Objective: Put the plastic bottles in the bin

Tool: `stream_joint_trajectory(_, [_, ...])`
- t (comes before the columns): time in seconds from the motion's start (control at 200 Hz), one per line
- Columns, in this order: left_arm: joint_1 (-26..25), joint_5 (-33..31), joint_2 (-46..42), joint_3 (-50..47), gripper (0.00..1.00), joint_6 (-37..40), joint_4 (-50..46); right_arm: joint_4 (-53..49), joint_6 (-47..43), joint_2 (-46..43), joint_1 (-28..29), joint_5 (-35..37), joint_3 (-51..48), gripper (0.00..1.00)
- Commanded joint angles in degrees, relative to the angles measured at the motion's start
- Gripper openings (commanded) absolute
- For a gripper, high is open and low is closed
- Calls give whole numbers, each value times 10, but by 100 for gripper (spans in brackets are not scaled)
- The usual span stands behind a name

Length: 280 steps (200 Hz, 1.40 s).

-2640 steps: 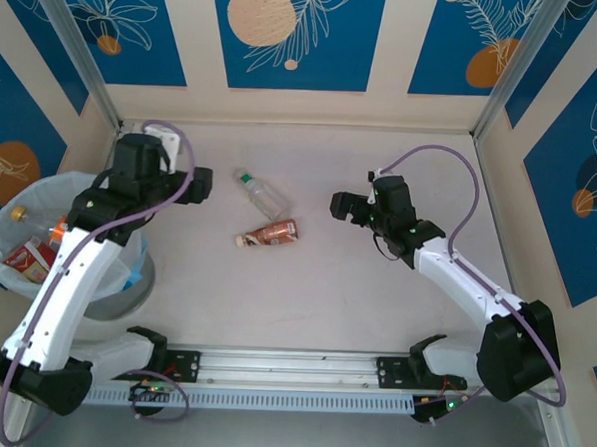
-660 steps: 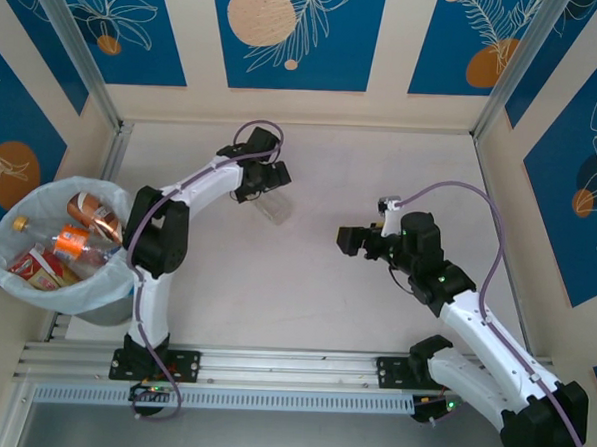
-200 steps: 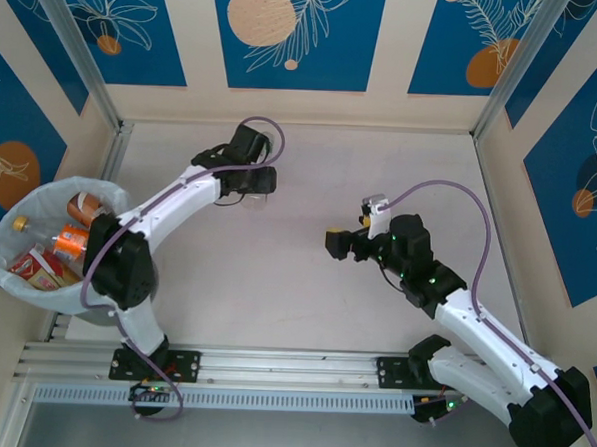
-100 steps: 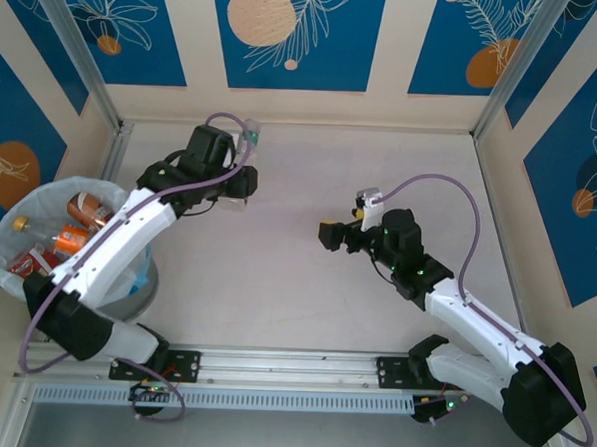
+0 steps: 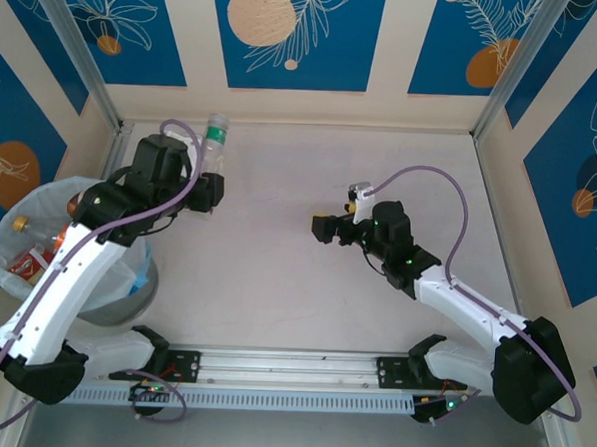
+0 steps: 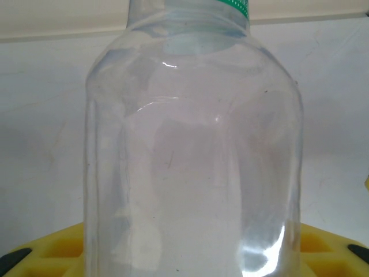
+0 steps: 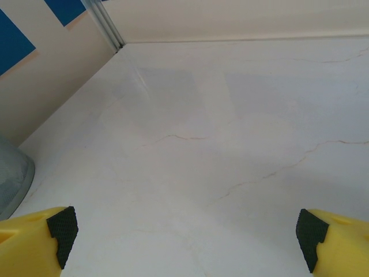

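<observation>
A clear plastic bottle (image 5: 213,149) with a green neck band is held above the table's back left, and my left gripper (image 5: 206,187) is shut on it. In the left wrist view the bottle (image 6: 193,156) stands upright between the yellow fingers (image 6: 43,254). The round grey bin (image 5: 125,290) with its white bag stands at the left, partly under the left arm. Several bottles (image 5: 24,261) lie inside it. Over the middle of the table, my right gripper (image 5: 323,228) stands open; nothing lies between its fingers (image 7: 36,242).
The side rail and wall (image 5: 108,138) run just behind the bin. A metal rail (image 5: 291,368) crosses the near edge. The grey bin wall (image 7: 10,180) shows at the left of the right wrist view, over bare white tabletop (image 7: 219,138).
My left arm has swung left and back toward the bin, carrying the clear bottle with it. My right gripper has drifted slightly left and stayed open.
</observation>
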Motion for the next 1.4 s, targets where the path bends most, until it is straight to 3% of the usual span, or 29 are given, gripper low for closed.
stream_joint_trajectory(0.0, [-4, -89, -31, 39, 46, 2, -60, 24, 6, 8, 7, -11, 25, 100])
stream_joint_trajectory(0.475, [-3, -419, -94, 16, 45, -109, -152, 16, -2, 25, 19, -7, 37, 100])
stream_joint_trajectory(0.575, [2, -449, -103, 9, 45, -120, -165, 13, -5, 24, 20, -3, 35, 100])
stream_joint_trajectory(0.715, [29, -429, -111, -1, 45, -130, -182, 3, -12, 23, 21, -2, 41, 100])
stream_joint_trajectory(0.965, [153, -314, -134, -31, 46, -103, -165, 3, -18, 27, 22, -4, 43, 100])
stream_joint_trajectory(1.165, [221, -228, -130, -48, 47, -73, -153, 7, -16, 32, 23, -7, 44, 100])
stream_joint_trajectory(1.395, [325, -197, -134, -77, 47, -78, -164, 6, -21, 35, 24, -8, 43, 100])
